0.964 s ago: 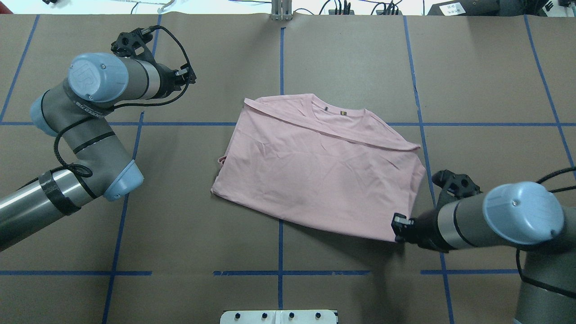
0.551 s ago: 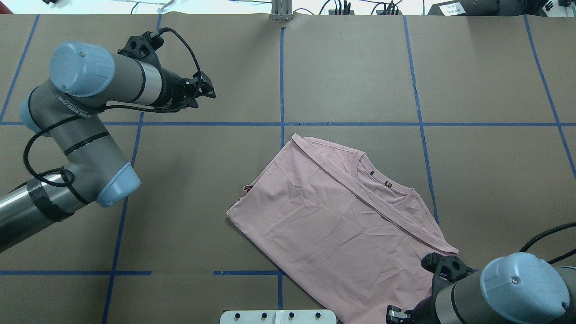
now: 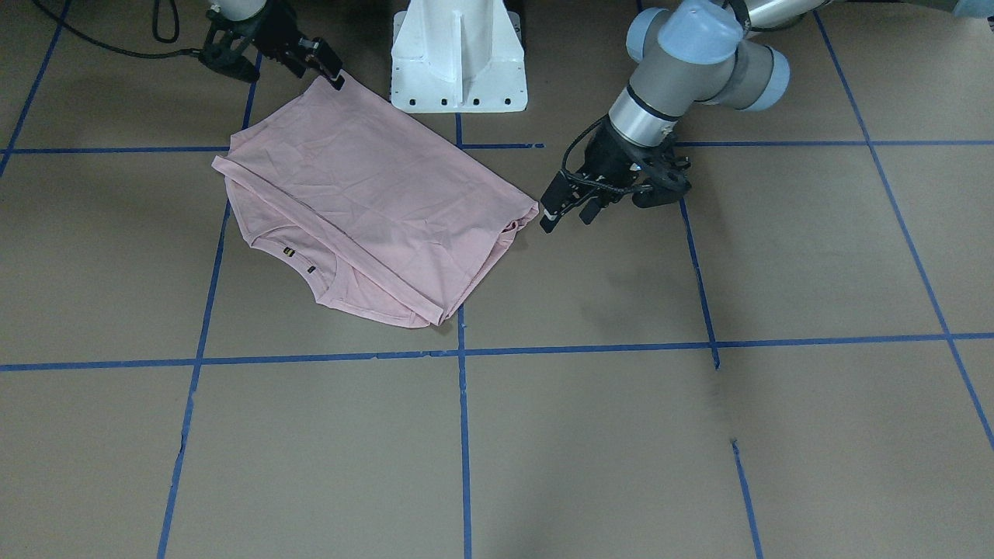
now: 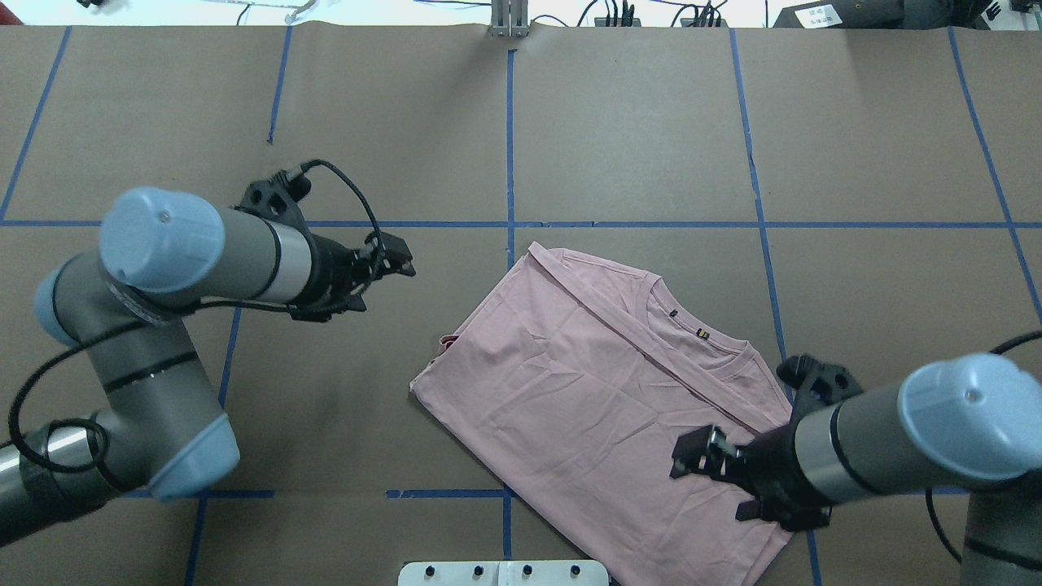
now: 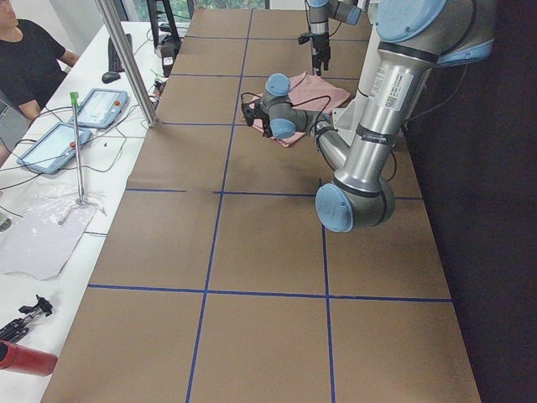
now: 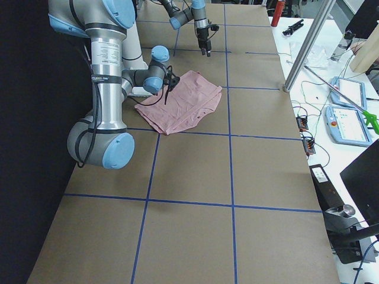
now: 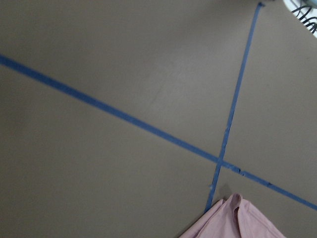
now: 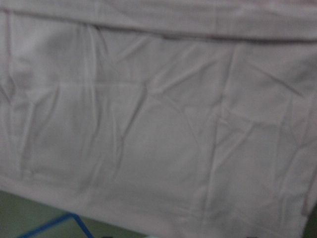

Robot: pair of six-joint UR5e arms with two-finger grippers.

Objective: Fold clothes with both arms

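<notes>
One pink T-shirt (image 4: 586, 391), folded, creased, apparently lying flat.

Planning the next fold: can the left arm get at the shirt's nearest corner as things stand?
Probably yes: the left tool hangs open beside that corner of the shirt, only table between them.

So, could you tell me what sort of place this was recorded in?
Most likely a robotics lab or data-collection workcell: a left arm and right arm share a paper-covered table marked with a blue tape grid, and a side bench holds teach pendants and cables beside a seated person.
</notes>
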